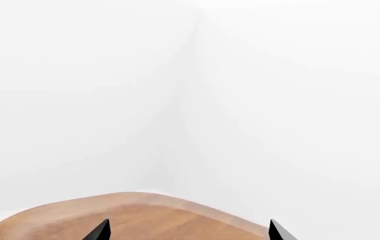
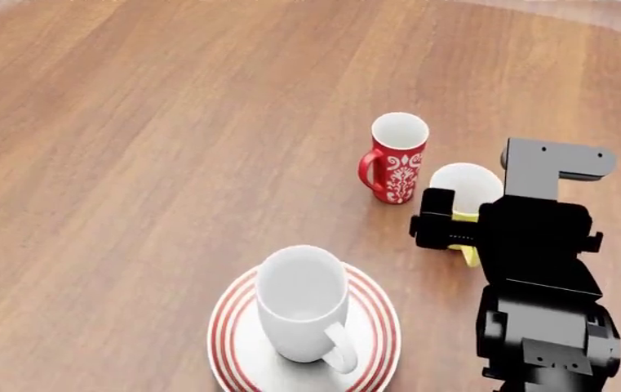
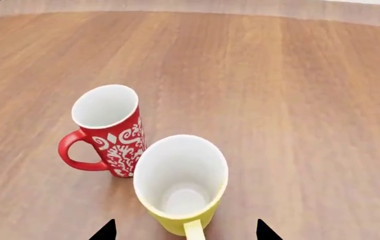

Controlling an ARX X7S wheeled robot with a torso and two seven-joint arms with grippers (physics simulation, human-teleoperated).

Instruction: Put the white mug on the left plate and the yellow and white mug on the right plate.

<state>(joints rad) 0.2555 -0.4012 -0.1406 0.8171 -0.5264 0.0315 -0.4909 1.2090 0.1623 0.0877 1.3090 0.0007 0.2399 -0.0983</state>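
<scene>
The white mug [image 2: 303, 302] stands upright on a red-ringed plate [image 2: 234, 347] at the front of the head view, handle toward me. The yellow and white mug [image 3: 180, 182] stands on the table, touching or almost touching the red mug, and is partly hidden by my right arm in the head view [image 2: 465, 184]. My right gripper [image 3: 185, 232] is open, with its fingertips on either side of the yellow handle [image 3: 194, 231] and not touching it; it also shows in the head view [image 2: 454, 233]. My left gripper [image 1: 190, 235] is open and empty over the table's edge. A second plate is out of view.
A red mug with a white floral pattern [image 2: 397, 159] stands upright just left of the yellow mug, also in the right wrist view [image 3: 110, 130]. The wooden table [image 2: 125, 122] stretches left and back. The left wrist view shows the table's rounded edge [image 1: 143, 197] against white background.
</scene>
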